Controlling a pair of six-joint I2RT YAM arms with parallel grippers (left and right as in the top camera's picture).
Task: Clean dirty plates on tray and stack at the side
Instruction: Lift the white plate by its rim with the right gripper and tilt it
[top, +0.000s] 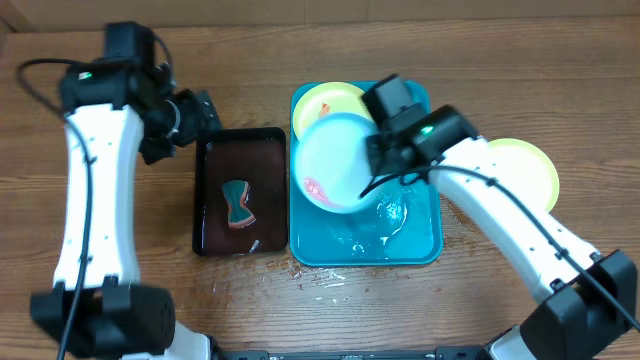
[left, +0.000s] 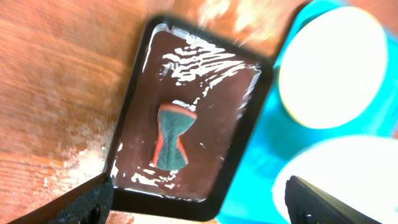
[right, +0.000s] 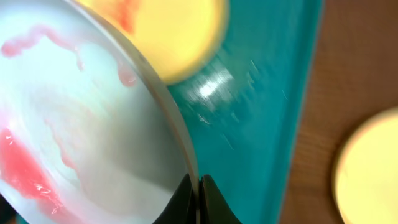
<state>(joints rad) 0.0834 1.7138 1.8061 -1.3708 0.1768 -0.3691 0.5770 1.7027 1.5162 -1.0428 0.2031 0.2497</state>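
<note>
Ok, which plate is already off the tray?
The yellow-green plate on the wood right of the tray. The other yellow-green plate sits in the tray; the blue-white plate is held over it by the right hand.

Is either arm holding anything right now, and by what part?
The right gripper pinches the pale blue-white plate by its rim. The left gripper is open and holds nothing.

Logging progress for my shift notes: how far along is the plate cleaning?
Done: one yellow-green plate sits outside the tray, to its right. In hand: the right gripper pinches the blue-white plate, which shows red smears. Left: that plate and the smeared yellow plate on the tray. The sponge lies in the black tray, and the left gripper is open.
</note>
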